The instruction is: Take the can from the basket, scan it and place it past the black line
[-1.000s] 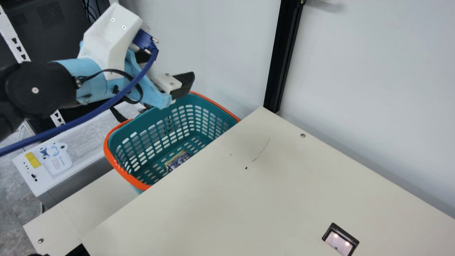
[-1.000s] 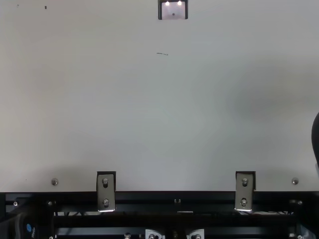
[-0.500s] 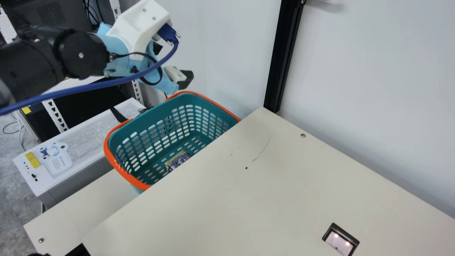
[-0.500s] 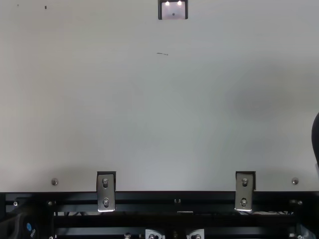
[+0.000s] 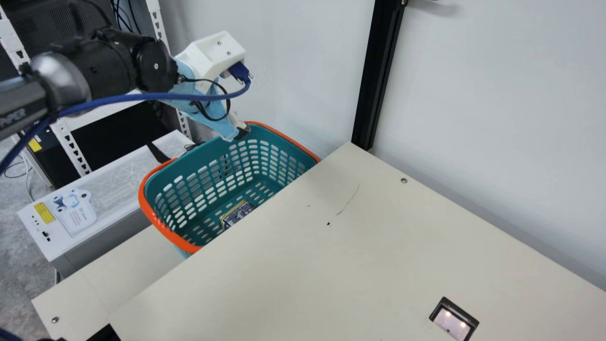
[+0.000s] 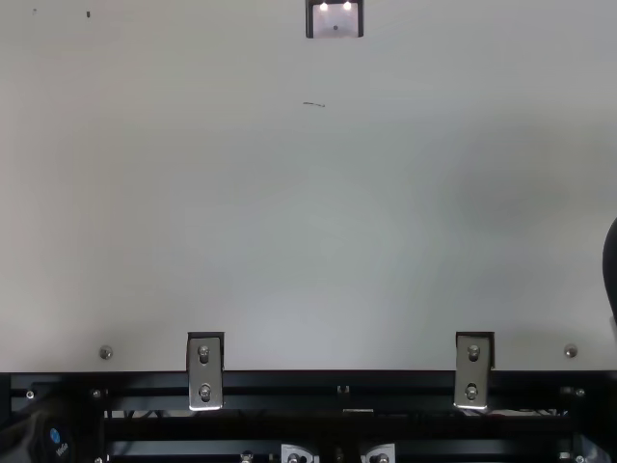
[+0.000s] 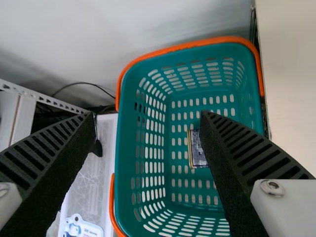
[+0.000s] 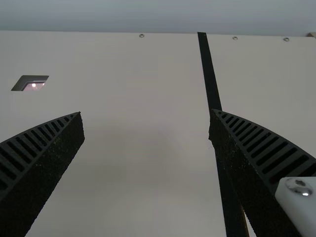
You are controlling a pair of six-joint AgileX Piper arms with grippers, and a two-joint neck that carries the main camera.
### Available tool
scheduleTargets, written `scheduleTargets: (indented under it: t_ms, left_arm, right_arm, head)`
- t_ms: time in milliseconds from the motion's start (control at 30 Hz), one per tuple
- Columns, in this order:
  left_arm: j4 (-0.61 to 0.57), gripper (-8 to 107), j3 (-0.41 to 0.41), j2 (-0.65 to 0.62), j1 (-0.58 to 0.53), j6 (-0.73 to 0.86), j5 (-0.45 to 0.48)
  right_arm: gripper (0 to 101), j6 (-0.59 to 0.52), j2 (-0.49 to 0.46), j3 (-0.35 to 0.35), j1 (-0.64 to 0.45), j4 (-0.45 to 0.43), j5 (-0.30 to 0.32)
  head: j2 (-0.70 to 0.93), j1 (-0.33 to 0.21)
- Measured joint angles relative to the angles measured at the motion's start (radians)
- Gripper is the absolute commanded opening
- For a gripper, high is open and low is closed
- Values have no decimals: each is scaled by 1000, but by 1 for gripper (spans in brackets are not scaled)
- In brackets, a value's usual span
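Step in hand: taking the can from the basket, judged an approach before the grasp; scanning and placing both remain to be done.

Item: can (image 7: 196, 149), a small, flat-looking tin with dark-and-white patterning and a gold-coloured edge; lies low inside the basket, on its slotted floor, partly masked by one finger in the left wrist view.

Item: basket (image 5: 158, 220), deep teal plastic, perforated walls, orange rim; stands beside the cream tabletop (image 5: 331, 265).

Item: left gripper (image 7: 148, 118), black ribbed fingers spread wide, nothing between them; in the main view, at the basket's rim farther from the table, well above the can, contact with the rim undetermined.

Item: right gripper (image 8: 146, 118), black ribbed fingers wide apart, empty, above the tabletop near the long black line (image 8: 209, 74).

Item: scanner window (image 5: 451, 322), pinkish glass in a black frame, let into the tabletop.

Next move, as judged: shift the left gripper toward the table side until the can sits centred between its fingers, then lower it into the basket, clear of the rim, and close; the low-lying tin calls for a deep reach, with a risk of fingertips knocking the wall or catching the floor slots
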Motion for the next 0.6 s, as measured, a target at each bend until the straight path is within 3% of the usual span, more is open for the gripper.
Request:
scheduleTargets:
  t_ms: [600]
  left_arm:
    - [-101, 90, -13, 196, 92, 87, 12]
  right_arm:
    - [101, 0, 0, 0, 0, 0, 0]
  head:
    - [0, 0]
